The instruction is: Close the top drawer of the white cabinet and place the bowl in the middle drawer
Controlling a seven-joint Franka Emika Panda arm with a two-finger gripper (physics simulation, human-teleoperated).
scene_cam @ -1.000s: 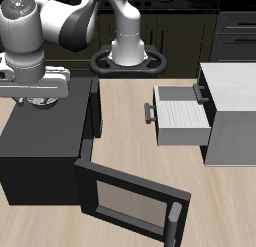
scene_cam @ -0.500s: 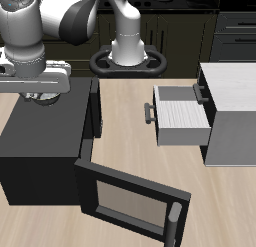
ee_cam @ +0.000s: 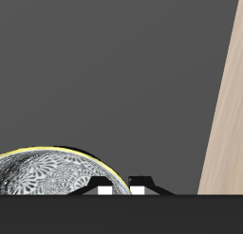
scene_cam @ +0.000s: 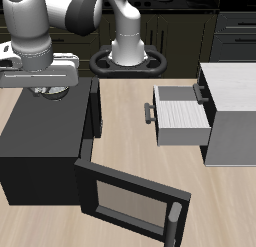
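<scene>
Above black box, my gripper pinching bowl rim, jaws nearly together; top drawer looks shut, mid drawer open, bowl drop-in left.

Under my jaws is the flat top of the black box. This box stands directly on the light wooden table, and its windowed door is swung open over the table's front part. Away from my jaws, across a bare strip of wood, the white cabinet stands on the same table, with the middle drawer pulled out towards me.
</scene>
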